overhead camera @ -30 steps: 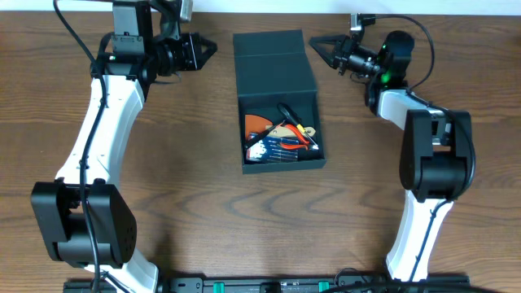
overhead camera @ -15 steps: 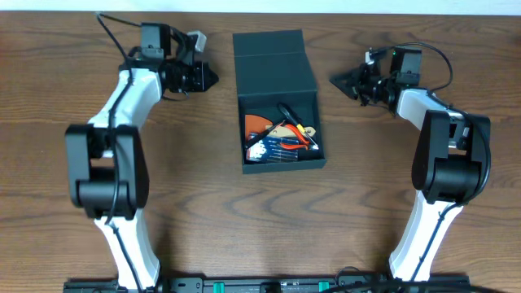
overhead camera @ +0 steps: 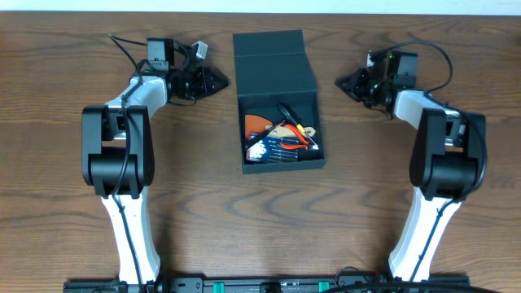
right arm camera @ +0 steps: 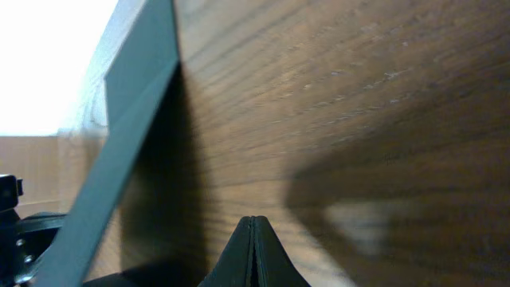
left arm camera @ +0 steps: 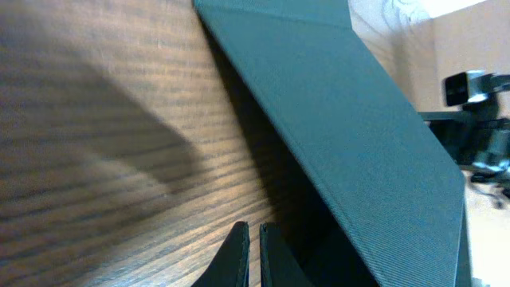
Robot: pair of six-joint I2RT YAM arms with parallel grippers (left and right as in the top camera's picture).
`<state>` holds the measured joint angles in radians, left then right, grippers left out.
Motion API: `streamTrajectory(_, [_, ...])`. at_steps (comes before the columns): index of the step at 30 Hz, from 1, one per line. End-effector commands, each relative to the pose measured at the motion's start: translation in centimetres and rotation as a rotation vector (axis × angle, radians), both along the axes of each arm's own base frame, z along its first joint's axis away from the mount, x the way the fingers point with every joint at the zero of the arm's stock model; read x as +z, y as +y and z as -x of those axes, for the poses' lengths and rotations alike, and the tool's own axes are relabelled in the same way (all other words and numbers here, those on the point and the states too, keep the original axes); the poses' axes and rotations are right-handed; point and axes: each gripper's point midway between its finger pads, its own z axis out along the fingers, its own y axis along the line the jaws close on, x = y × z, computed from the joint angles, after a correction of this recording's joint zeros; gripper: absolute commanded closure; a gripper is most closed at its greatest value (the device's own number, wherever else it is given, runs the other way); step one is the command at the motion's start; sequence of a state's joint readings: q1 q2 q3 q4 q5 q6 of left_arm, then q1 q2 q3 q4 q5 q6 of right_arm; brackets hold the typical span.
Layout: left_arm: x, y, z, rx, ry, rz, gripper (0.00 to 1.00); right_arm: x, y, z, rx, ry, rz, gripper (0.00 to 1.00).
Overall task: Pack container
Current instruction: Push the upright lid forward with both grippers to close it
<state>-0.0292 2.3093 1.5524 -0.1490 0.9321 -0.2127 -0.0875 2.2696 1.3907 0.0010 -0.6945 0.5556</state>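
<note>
One container (overhead camera: 273, 65), dark teal-black, matte, rigid. It stands on the wooden bench (overhead camera: 195, 203) between the two arms, with its hinged flap lid open at the far edge.

Several items lie in its open compartment: pliers (overhead camera: 298, 135) with red-orange handles, an orange piece (overhead camera: 258, 124) on the side nearer the left arm, and a blue-and-white printed card (overhead camera: 273, 148) at the near wall. The print on the card is too small to read.

Left pincer (overhead camera: 218, 81): near the container's lid on the left arm's side, tips aimed at it and clear of it. The fingers are drawn almost together with only a thin slit between them, and they grip nothing.

Right pincer (overhead camera: 343, 81): on the opposite side of the lid, tips aimed at it, standing apart from the container. The fingers are pressed fully together and hold nothing.
</note>
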Motion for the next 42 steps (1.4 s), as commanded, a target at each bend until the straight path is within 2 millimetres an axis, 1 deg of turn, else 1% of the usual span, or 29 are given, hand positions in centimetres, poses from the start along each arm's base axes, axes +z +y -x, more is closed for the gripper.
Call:
streamTrajectory(1, [-0.2, -0.7, 0.5, -0.005, 0.056, 0.062, 0.94, -2.4, 2.0, 0.3, 0.020, 0.036, -0.020, 0.99])
streamTrajectory(6, [-0.1, -0.8, 0.4, 0.007, 0.067, 0.071, 0.94, -2.1, 4.4, -0.4, 0.061, -0.024, -0.037, 0.99])
streamTrajectory(9, [0.7, -1.7, 0.4, -0.027, 0.037, 0.106, 0.94, -1.6, 5.5, -0.8, 0.077, -0.059, -0.040, 0.99])
streamTrajectory(13, [1.1, -2.5, 0.3, -0.035, 0.027, 0.122, 0.94, -1.4, 6.2, -0.9, 0.077, -0.065, -0.043, 0.99])
streamTrajectory(16, [1.1, -2.6, 0.3, -0.036, 0.027, 0.121, 0.94, -1.1, 6.5, -1.1, 0.082, -0.080, -0.048, 0.99])
streamTrajectory(21, [0.9, -2.4, 0.3, -0.030, 0.032, 0.115, 0.94, 1.5, 7.5, -2.0, 0.114, -0.176, -0.123, 0.99])
streamTrajectory(23, [0.0, -1.9, 0.1, 0.024, 0.081, 0.076, 0.94, 2.2, 7.7, -2.4, 0.107, -0.194, -0.148, 0.99])
streamTrajectory(25, [-0.8, -1.4, 0.2, 0.055, 0.111, 0.043, 0.94, 2.5, 7.7, -2.5, 0.100, -0.195, -0.165, 0.99])
streamTrajectory(28, [-1.2, -1.0, 0.1, 0.076, 0.121, 0.017, 0.94, 2.5, 7.8, -2.5, 0.103, -0.193, -0.167, 0.99])
streamTrajectory(31, [-1.7, -0.5, -0.2, 0.126, 0.148, -0.004, 0.94, 2.0, 7.4, -2.4, 0.088, -0.168, -0.159, 0.99])
streamTrajectory(35, [-1.7, -0.6, -0.2, 0.126, 0.147, -0.006, 0.94, 1.7, 6.5, -2.5, 0.065, -0.152, -0.152, 0.99])
streamTrajectory(38, [-1.7, -0.7, -0.2, 0.123, 0.147, -0.006, 0.94, 1.3, 6.3, -2.4, 0.055, -0.135, -0.145, 0.99])
streamTrajectory(42, [-1.6, -1.6, 0.0, 0.106, 0.142, -0.007, 0.94, 0.9, 6.9, -2.1, 0.066, -0.125, -0.133, 0.99])
